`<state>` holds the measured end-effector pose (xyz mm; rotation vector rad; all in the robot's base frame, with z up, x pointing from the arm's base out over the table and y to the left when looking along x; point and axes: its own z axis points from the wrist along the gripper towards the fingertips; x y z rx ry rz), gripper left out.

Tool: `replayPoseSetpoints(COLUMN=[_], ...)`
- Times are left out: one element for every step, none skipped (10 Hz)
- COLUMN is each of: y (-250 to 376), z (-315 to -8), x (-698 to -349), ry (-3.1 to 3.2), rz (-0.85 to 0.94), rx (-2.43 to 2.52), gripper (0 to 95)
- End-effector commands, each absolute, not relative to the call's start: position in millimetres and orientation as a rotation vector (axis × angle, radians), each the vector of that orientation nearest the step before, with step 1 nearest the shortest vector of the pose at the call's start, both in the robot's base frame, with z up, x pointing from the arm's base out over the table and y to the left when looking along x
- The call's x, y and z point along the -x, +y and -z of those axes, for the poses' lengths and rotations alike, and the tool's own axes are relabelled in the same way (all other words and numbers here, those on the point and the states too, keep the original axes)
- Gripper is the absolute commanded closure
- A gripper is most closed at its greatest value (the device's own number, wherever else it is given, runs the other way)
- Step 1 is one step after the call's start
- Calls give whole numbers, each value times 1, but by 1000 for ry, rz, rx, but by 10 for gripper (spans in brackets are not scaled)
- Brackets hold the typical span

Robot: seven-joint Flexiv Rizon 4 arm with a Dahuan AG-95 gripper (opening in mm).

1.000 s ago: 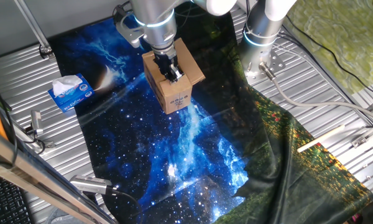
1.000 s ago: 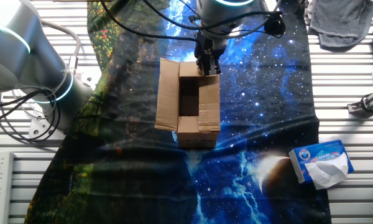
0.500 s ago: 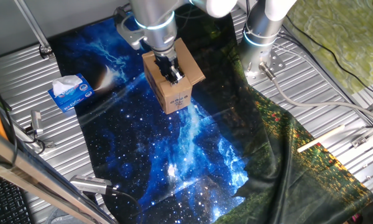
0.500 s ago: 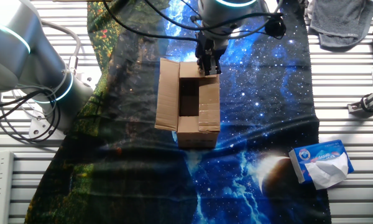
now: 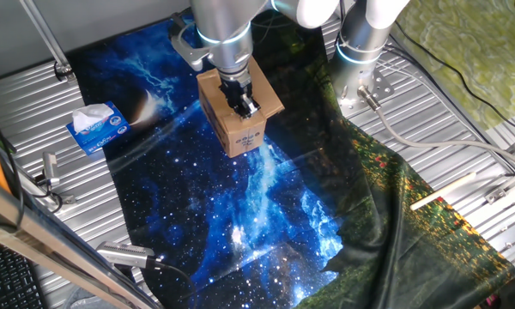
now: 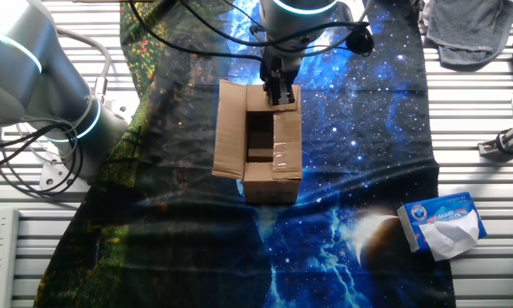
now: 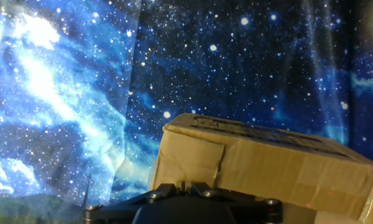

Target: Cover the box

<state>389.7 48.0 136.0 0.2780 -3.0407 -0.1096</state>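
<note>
The brown cardboard box (image 5: pixel 237 127) stands on the starry blue cloth, its printed side facing the cloth's near end. In the other fixed view the box (image 6: pixel 258 181) has its left flap (image 6: pixel 231 128) standing open, its right flap (image 6: pixel 287 141) folded flat over the top, and a dark opening between them. My gripper (image 6: pixel 279 96) points down at the far end of the right flap, fingers together and empty; it shows over the box top as the gripper (image 5: pixel 245 106). The hand view shows the gripper (image 7: pixel 184 186) at the bottom edge, with the box (image 7: pixel 267 163) just past it.
A blue and white tissue box (image 5: pixel 97 127) lies left of the carton on the slatted metal table; it appears as the tissue box (image 6: pixel 443 224) at lower right. A second arm's base (image 5: pixel 360 51) stands behind. Grey cloth (image 6: pixel 470 30) lies at the far corner.
My gripper has slid a short way along the box top, toward the open left flap in the other fixed view. The box itself has stayed in place.
</note>
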Motion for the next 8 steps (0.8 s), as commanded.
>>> replayPoseSetpoints(y=[47,47,47,47,47,46,46,46], z=[-130,-128,-127,-127,-127,-125,-125,-126], x=[-389,-388,-387,-387,-387,-387,-387,-387], ry=[-3048,-3051,-3051,-3051,-3052,-3054,-3054,-3055], rz=[111,113,113,114,114,115,114,114], rx=[-281,-282,-281,-280,-280,-281,-283,-283], gripper=[950,950,950,950,950,950,950,950])
